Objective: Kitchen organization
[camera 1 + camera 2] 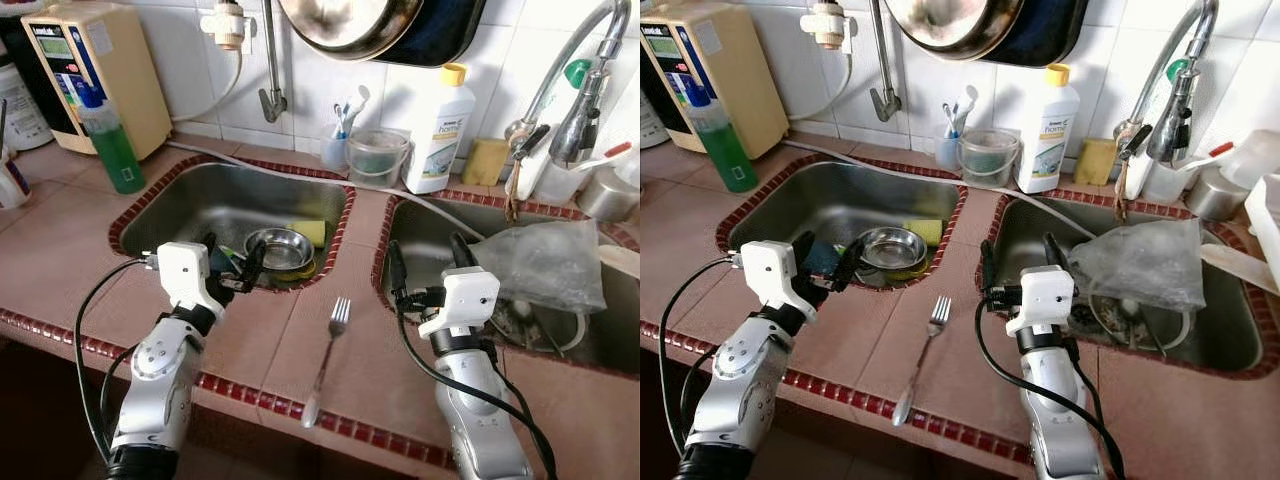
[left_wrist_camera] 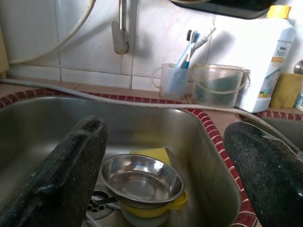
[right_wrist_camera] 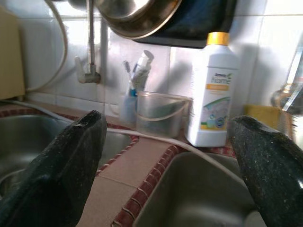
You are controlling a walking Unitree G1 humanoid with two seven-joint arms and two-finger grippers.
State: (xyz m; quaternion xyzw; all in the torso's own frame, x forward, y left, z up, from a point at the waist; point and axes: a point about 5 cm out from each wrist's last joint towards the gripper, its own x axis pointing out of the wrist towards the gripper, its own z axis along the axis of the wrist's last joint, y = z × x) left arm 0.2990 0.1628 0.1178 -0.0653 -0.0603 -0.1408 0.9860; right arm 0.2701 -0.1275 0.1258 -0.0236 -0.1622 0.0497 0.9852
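Observation:
A silver fork (image 1: 326, 357) lies on the tiled counter between the two sinks, tines pointing away from me. In the left sink (image 1: 190, 195) a steel bowl (image 1: 280, 248) rests on a yellow dish, beside a yellow sponge (image 1: 311, 232). My left gripper (image 1: 232, 262) hovers open at the left sink's front rim, just left of the bowl (image 2: 141, 178). At the near left corner of the right sink (image 1: 420, 225), my right gripper (image 1: 428, 262) is open and holds nothing. A crumpled plastic bag (image 1: 547, 262) covers part of the right sink.
Against the back wall stand a white detergent bottle (image 1: 438, 130), a clear tub (image 1: 377, 156), a toothbrush cup (image 1: 336, 150) and a yellow sponge (image 1: 485, 160). A green bottle (image 1: 112, 145) and a beige appliance (image 1: 95, 72) stand at the left. A faucet (image 1: 570, 75) arches over the right sink.

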